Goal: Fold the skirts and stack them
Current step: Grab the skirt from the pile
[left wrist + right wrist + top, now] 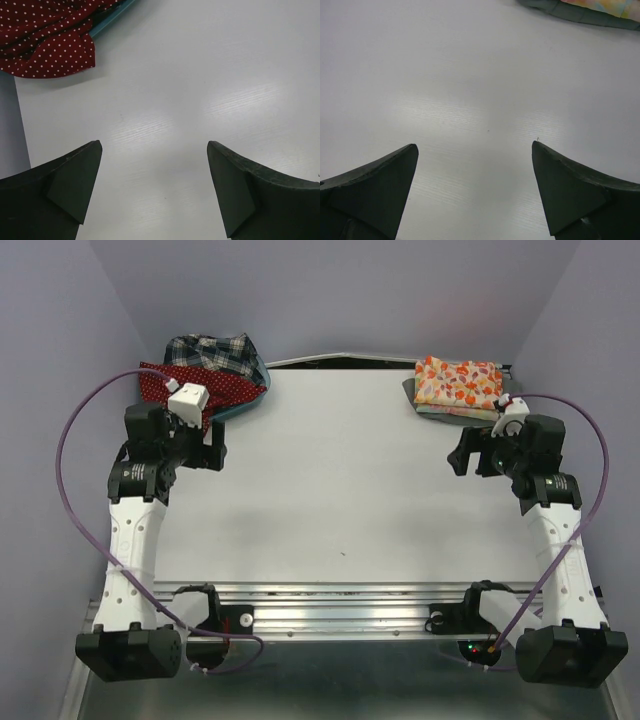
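Observation:
The dark red dotted skirt (pixel 232 386) lies crumpled at the back left, spilling out of a teal bin onto the table. The plaid skirt (pixel 213 351) is bunched behind it. The orange-and-cream floral skirt (pixel 459 382) lies folded at the back right on a dark folded cloth (pixel 425 406). My left gripper (pixel 214 446) is open and empty, just in front of the red skirt, which fills the top left corner of the left wrist view (pixel 45 37). My right gripper (pixel 460 456) is open and empty, in front of the floral skirt (pixel 612 5).
The teal bin's rim (pixel 113 17) shows beside the red skirt. The white table (pixel 340 490) ends at a metal rail (pixel 330 605) in front. Purple walls close in the back and sides. Purple cables loop beside both arms.

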Robot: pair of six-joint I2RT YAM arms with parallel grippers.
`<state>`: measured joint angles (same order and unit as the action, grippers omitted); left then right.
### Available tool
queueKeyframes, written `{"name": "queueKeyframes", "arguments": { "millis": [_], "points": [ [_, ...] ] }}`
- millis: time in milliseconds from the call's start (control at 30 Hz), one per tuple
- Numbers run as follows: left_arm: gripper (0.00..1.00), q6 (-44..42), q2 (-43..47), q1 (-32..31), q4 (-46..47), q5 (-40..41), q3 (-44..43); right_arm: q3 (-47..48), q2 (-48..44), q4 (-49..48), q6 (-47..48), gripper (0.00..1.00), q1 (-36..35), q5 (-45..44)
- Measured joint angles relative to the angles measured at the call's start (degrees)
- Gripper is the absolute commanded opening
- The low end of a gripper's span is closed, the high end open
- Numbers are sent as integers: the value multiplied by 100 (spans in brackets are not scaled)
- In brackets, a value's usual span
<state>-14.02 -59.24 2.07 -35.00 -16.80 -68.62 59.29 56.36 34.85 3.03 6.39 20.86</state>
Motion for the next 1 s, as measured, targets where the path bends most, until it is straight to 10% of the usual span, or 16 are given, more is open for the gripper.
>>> {"name": "queueKeyframes", "arguments": {
  "millis": [1000],
  "points": [
    [90, 284, -5246, 857, -570, 122, -4850, 0, 540, 157, 107, 100, 0, 131]
  ]
}}
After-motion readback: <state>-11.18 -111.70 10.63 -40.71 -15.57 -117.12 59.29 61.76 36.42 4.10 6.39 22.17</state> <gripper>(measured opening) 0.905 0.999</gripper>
